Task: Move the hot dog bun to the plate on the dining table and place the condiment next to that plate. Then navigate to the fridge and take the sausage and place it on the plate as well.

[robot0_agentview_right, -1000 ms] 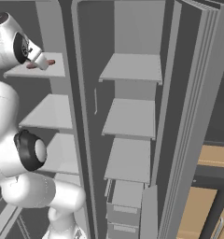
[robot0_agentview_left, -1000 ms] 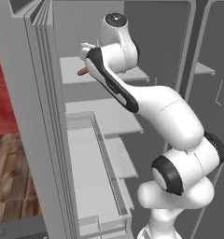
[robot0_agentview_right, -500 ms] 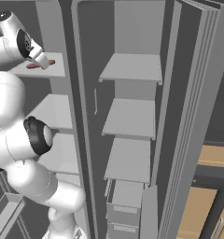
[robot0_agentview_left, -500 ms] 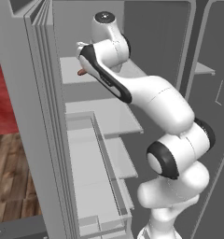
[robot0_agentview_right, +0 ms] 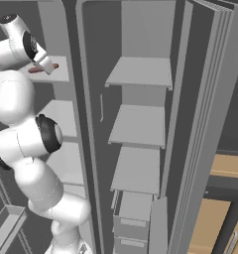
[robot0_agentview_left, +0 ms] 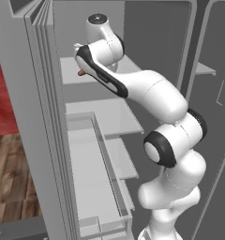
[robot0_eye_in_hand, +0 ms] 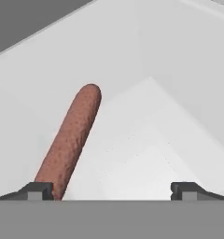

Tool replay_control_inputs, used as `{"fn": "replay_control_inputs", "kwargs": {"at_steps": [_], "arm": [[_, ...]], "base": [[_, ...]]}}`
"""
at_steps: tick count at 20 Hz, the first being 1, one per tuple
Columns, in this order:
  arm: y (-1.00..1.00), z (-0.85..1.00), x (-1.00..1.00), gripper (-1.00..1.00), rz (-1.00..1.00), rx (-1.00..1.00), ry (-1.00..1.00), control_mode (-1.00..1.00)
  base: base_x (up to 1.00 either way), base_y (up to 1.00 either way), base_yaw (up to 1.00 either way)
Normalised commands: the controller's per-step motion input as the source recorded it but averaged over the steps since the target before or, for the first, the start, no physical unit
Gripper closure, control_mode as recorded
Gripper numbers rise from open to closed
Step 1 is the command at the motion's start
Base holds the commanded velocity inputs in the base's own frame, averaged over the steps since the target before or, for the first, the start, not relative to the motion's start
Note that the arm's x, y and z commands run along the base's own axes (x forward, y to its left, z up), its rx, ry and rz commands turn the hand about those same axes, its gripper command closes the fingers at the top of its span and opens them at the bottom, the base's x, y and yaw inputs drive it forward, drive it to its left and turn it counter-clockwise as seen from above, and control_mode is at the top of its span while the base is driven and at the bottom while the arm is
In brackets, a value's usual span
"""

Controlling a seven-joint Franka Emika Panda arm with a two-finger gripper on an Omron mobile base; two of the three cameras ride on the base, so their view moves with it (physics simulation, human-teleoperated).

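The robot is at the sausage step, its gripper (robot0_eye_in_hand: 112,189) with fingers spread wide inside the fridge (robot0_agentview_left: 39,117), and the sausage (robot0_eye_in_hand: 72,140) lies on a high shelf (robot0_eye_in_hand: 146,154) toward ten o'clock, so next it should slide left and pinch.

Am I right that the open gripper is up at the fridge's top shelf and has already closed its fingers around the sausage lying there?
Not quite: the gripper is at the fridge shelf, but its fingers stand wide apart, not closed around anything. The hand view shows the sausage lying loose on the shelf by one fingertip.
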Motion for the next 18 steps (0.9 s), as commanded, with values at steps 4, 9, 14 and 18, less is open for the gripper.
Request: {"fn": "replay_control_inputs", "kwargs": {"at_steps": [4, 9, 14, 18], "arm": [[0.13, -0.01, 0.34, -1.0, -0.06, 0.0, 0.01, -1.0], [0.14, -0.03, 0.27, -1.0, -0.05, 0.0, 0.05, -1.0], [0.07, -0.07, 0.27, -1.0, -0.05, 0.0, 0.04, -1.0], [0.1, -0.01, 0.31, -1.0, -0.05, 0.0, 0.03, -1.0]], "base": [[0.0, 0.0, 0.0], [0.0, 0.0, 0.0], [0.0, 0.0, 0.0], [0.0, 0.0, 0.0]]}}
